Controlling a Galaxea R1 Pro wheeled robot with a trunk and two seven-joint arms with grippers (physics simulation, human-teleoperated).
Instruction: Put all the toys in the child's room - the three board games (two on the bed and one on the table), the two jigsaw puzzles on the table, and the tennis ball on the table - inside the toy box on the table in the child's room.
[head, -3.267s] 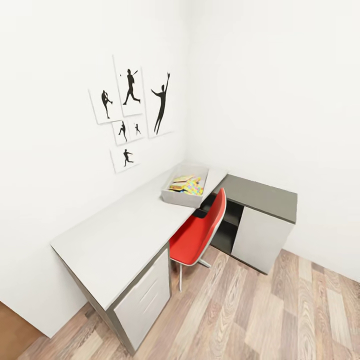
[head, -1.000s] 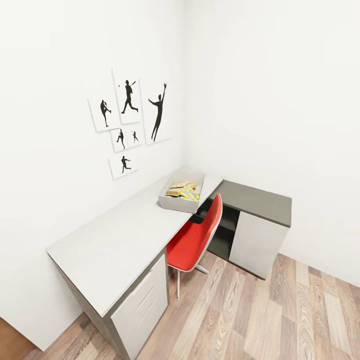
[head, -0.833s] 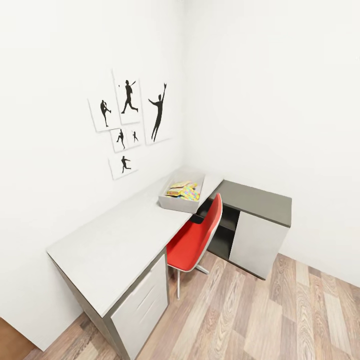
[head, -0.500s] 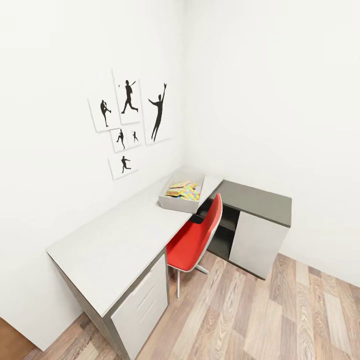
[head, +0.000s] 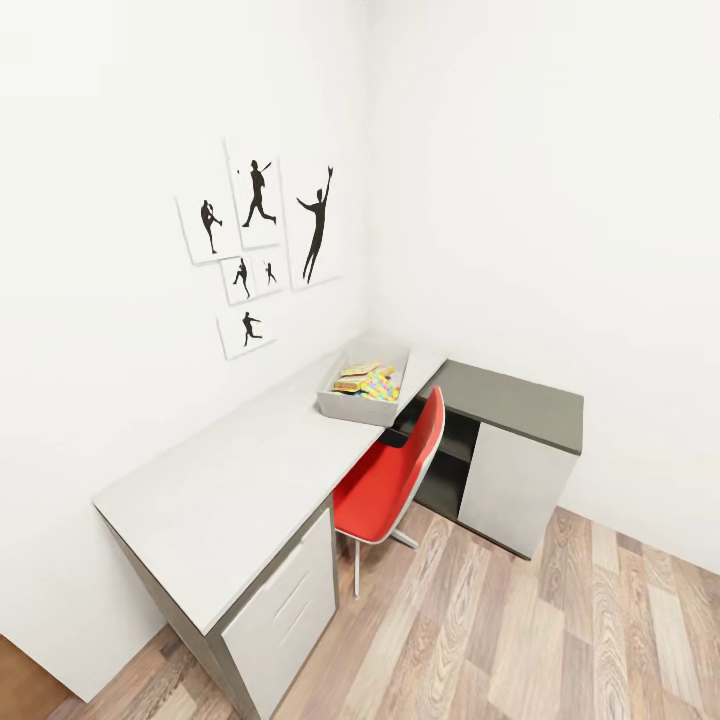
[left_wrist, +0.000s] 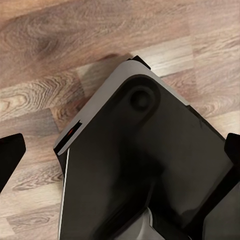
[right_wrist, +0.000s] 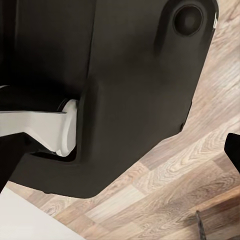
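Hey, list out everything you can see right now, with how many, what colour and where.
Table: one, L-shaped, light grey top joined to a dark grey section, white fronts, along the walls in the corner.
Toy box: one, light grey, on the table near the corner.
Toys: several flat colourful pieces inside the toy box; exact count unclear.
Chair: one, red, tucked at the table by the toy box.
Athlete pictures: six, black silhouettes on white, on the wall above the table.
Floor: light wood planks.
Left gripper: dark fingertips at both frame edges, spread apart, above the robot's dark base.
Right gripper: dark fingertips at the frame edges, spread, over the floor.
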